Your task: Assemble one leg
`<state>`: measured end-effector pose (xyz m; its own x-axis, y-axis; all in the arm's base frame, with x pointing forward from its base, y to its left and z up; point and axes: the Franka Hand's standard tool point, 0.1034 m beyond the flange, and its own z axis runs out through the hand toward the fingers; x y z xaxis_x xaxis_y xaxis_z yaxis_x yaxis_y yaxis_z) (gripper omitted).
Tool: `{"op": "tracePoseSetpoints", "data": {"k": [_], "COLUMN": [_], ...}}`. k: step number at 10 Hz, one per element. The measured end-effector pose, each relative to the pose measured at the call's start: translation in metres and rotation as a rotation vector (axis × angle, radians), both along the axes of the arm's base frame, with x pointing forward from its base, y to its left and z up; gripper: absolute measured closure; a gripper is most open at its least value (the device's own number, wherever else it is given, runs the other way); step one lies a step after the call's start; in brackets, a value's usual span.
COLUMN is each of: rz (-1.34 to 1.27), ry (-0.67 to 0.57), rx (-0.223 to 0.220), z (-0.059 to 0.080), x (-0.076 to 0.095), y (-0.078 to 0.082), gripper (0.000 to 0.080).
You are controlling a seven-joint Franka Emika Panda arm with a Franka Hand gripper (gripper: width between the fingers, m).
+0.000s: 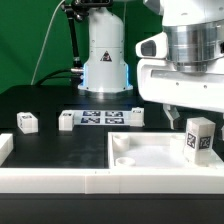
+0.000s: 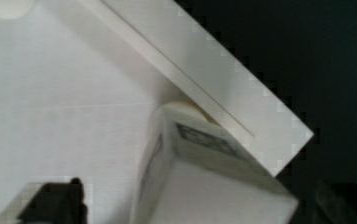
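A leg, a small white block with a black-and-white tag, stands upright at the near right corner of the large white tray. In the wrist view the leg rises beside the tray's raised rim. My gripper hangs just over the leg's top. In the wrist view the gripper straddles the leg. One dark finger stands apart from the leg with a gap. The other finger is at the frame's dark edge. The jaws look open.
Three more legs lie on the black table: one at the exterior view's left, one and one at either end of the marker board. The robot base stands behind. A white wall borders the front.
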<state>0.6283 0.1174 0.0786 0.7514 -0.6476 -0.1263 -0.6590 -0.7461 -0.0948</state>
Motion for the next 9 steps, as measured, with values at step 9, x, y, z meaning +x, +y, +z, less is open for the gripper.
{"op": "tracePoseSetpoints", "data": {"k": [9], "rz": [0.889], "ry": [-0.123], "rx": [-0.003], "z": [-0.0012], "x": [-0.0014], "y": [0.004], "gripper": [0.0252]}}
